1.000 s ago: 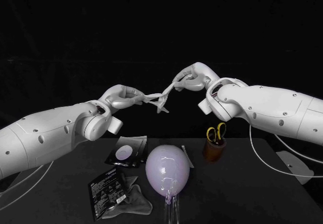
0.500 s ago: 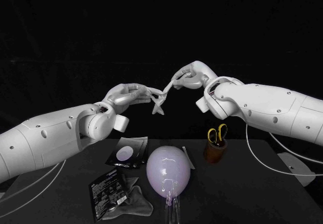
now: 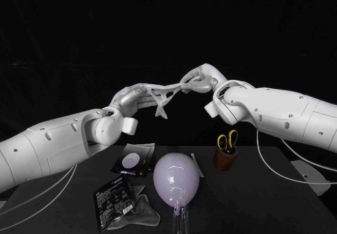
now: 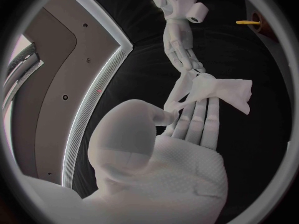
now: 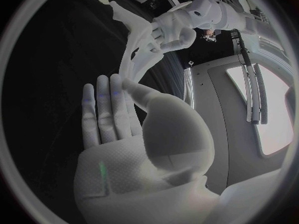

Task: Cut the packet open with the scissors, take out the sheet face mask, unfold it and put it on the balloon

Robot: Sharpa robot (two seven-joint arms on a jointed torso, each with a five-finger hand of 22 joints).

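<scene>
Two white hands are raised well above the black bench [image 3: 270, 204], and the sheet face mask [image 3: 164, 99] is held stretched in the air between them. The left hand [image 3: 137, 99] is clamped on one end of the mask, with the cloth pinched between thumb and fingers, as is shown plainly in the left wrist view. The right hand [image 3: 198, 80] is closed on the other end in the same kind of pinch. The mask is only partly unfolded: a twisted band is drawn from hand to hand and a loose flap is left hanging below. It is judged to be held high and pulled from both ends so that its folds can be drawn apart clear of the bench.

Below, the pale lilac balloon [image 3: 174, 180] is laid near the middle of the bench, uncovered. Just beside it, on the robot's left, a dark packet [image 3: 132, 160] with a pale round mark is laid. Nearer the robot a second black packet [image 3: 112, 195] is printed with white text too small to be read, so no brand can be made out. Yellow-handled scissors [image 3: 226, 138] are stood blades down in a brown cup [image 3: 224, 158] near the balloon's other side, judged to be set aside because the cutting is done.
</scene>
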